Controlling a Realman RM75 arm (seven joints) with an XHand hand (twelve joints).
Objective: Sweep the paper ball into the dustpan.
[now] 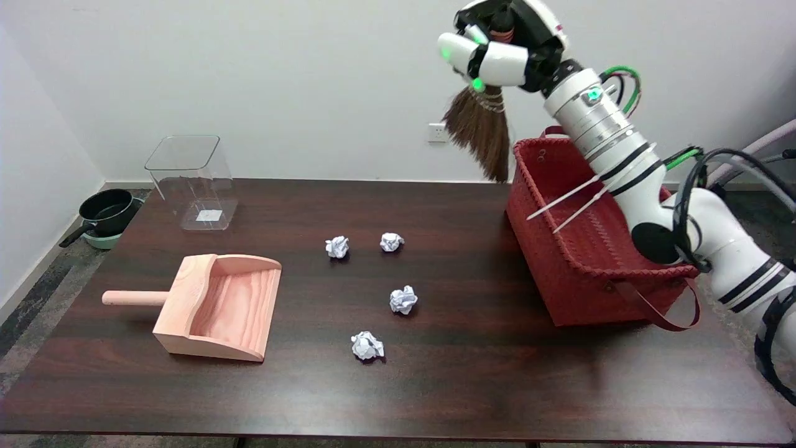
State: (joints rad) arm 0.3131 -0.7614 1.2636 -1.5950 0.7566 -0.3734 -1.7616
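Dark wood fills the bottom of the frame, the near edge of a table (435,398) on which four crumpled paper balls lie scattered just left of centre: one nearest the camera (367,345), one above it (403,300), and a pair side by side further back (336,246) (392,242). At lower left, well apart from the balls, a pale wooden dustpan (217,308) rests flat with its open mouth facing right toward them and its round handle pointing to the left edge. At upper right, the robot's right hand (497,53) is clamped around the grip of a small brown broom (479,127), its fingers wrapped tight, the bristles hanging in the air above the far left corner of a red woven basket (591,267) that sits on the right side of the table. None of the balls has reached the pan, and the broom is high and well clear of them, so the sweeping appears not yet begun. Loosely wadded paper should be very light and springy, likely to roll or skip off if struck hard; it needs no grasp at all, only a low, gentle push from its right side by the soft, yielding bristle tips toward the pan's mouth. A clear plastic bin (189,183) stands at upper left, and a black pan (106,214) sits on the floor beyond the table's edge.
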